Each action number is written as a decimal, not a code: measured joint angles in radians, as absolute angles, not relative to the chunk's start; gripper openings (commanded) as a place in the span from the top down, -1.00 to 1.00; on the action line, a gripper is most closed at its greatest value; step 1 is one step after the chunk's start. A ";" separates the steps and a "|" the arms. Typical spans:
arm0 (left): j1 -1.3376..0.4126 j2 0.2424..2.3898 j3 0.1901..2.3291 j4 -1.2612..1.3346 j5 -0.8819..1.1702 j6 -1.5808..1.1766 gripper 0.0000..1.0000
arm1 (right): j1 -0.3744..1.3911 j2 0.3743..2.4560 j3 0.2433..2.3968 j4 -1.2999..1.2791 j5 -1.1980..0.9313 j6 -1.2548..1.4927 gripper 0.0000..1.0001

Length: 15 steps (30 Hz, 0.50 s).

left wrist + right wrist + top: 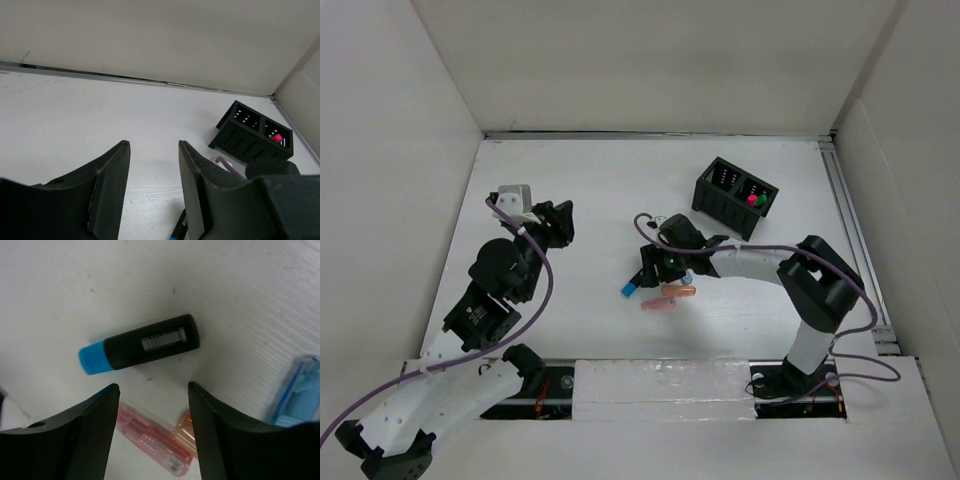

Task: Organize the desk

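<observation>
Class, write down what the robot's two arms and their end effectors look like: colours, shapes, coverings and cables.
The left arm and right arm both have chunky black joints and links wrapped in white covering, with a thin purple cable looping along each. The left end effector and right end effector each carry two broad matte black fingers tapering to blunt tips.
</observation>
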State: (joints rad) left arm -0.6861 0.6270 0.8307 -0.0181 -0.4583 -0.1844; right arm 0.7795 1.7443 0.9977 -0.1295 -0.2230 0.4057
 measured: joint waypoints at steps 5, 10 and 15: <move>-0.686 0.626 0.831 -0.018 -0.454 -0.184 0.20 | 0.779 1.811 1.035 -0.071 -0.258 0.420 -0.28; -0.686 0.627 0.831 -0.019 -0.448 -0.184 0.21 | 0.781 1.880 1.106 -0.033 -0.257 0.426 -0.19; -0.686 0.624 0.831 -0.019 -0.450 -0.184 0.22 | 0.802 1.916 1.164 -0.059 -0.176 0.393 -0.16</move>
State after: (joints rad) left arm -0.6861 0.6239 0.8307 -0.0185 -0.4503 -0.1844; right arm 0.8021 1.9156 1.1645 -0.0589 -0.1757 0.3931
